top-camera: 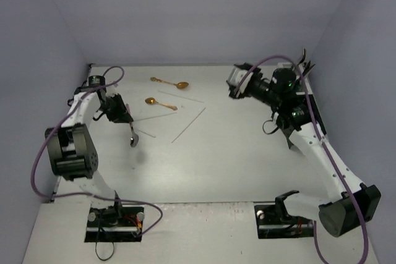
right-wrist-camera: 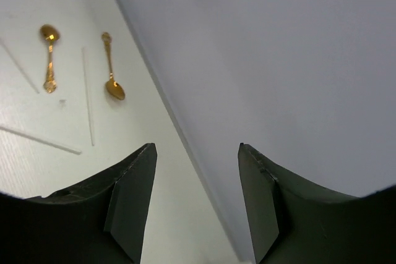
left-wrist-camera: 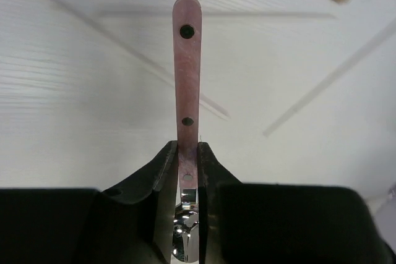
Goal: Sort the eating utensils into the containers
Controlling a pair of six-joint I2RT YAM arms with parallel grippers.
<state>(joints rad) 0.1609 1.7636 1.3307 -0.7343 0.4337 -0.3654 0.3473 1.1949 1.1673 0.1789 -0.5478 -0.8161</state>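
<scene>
My left gripper (top-camera: pixel 127 119) is shut on the pink-handled silver spoon (top-camera: pixel 133 138) and holds it above the table at the left. In the left wrist view the pink handle (left-wrist-camera: pixel 187 72) sticks out past the shut gripper (left-wrist-camera: pixel 187 149), and the silver bowl lies back between the fingers. My right gripper (top-camera: pixel 234 88) is open and empty, raised at the back right and facing the wall (right-wrist-camera: pixel 197 153). Two gold spoons (top-camera: pixel 170 83) (top-camera: pixel 159 103) lie at the back middle; they also show in the right wrist view (right-wrist-camera: pixel 111 72) (right-wrist-camera: pixel 48 57). No container shows clearly.
Several pale chopsticks (top-camera: pixel 189 125) (top-camera: pixel 179 96) lie scattered near the gold spoons; they also show in the wrist views (left-wrist-camera: pixel 328 78) (right-wrist-camera: pixel 88 94). Purple cables loop over both arms. A dark shape (top-camera: pixel 305 60) pokes out behind the right arm. Walls close the back and sides.
</scene>
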